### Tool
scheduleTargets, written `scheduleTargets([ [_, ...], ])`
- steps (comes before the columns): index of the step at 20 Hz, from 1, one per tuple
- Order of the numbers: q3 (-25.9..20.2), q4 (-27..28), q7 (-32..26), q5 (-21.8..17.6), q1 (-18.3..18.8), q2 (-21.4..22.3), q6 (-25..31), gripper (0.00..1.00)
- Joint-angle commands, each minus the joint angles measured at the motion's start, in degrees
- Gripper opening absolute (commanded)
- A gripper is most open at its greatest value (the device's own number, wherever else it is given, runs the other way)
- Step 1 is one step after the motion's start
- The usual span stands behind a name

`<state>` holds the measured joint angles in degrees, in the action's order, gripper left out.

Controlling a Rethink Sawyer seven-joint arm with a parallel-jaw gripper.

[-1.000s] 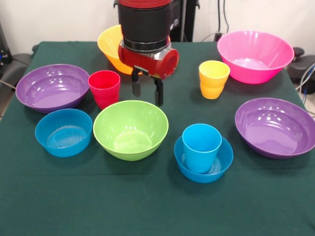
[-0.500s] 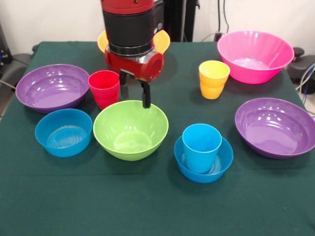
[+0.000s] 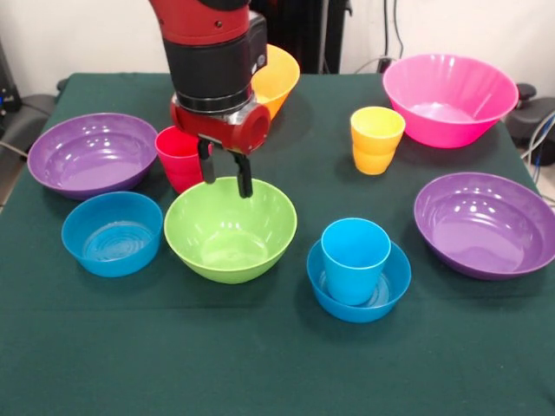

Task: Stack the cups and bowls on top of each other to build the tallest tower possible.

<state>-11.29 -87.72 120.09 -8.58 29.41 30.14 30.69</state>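
- Dark green cloth covers the table point(image 3: 260, 364), with cups and bowls spread apart across it and a pale wall behind.
- Only 1 stack exists: the blue cup point(image 3: 355, 258) stands upright inside a small blue bowl point(image 3: 381, 299), near the front.
- Sawyer's gripper point(image 3: 224, 172) hangs with its 2 fingers apart and empty, tips just over the far rim of the lime green bowl point(image 3: 230, 230).
- Key relation: the red cup point(image 3: 180, 156) stands upright just beside the gripper, toward the picture's left and slightly farther back; the green bowl's hollow lies directly in front of and below the tips.
- Which of the 2 is the target I cannot tell; a rim grasp on the green bowl looks likelier.
- Elsewhere lie 2 purple bowls point(image 3: 91, 154), a second blue bowl point(image 3: 111, 234), a yellow cup point(image 3: 375, 139), a pink bowl point(image 3: 449, 97) and an orange bowl point(image 3: 279, 76).
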Motion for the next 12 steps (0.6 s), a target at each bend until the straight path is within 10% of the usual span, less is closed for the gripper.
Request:
scheduleTargets([
  [1, -7.2, -0.1, -14.2, -7.4, 0.7, -4.2, 3.4, 1.00],
  [12, -9.4, 3.8, -16.4, -14.2, 4.3, -7.8, 2.8, 1.00],
])
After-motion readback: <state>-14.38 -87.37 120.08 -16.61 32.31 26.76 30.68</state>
